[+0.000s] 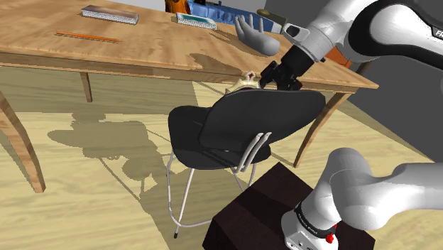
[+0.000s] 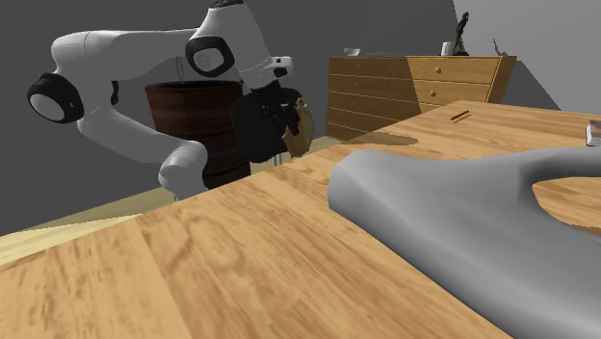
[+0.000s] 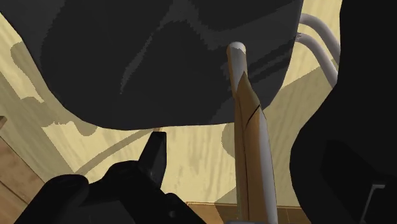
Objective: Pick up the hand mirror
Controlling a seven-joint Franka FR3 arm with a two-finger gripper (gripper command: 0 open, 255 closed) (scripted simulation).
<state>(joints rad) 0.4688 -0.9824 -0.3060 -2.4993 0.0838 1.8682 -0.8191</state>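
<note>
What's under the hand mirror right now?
Below the hand mirror, by the gripper, is the black chair, with pale wooden floor showing past its edge. The chair covers the floor directly beneath it.

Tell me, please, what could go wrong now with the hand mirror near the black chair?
1. The hand mirror is at the tool beyond the table edge, over the black chair. The tool's fingers are not holding it; if the mirror slips, it would likely fall on the chair or the floor.
2. The tool looks close to the chair's back, so a downward move may hit it.
</note>
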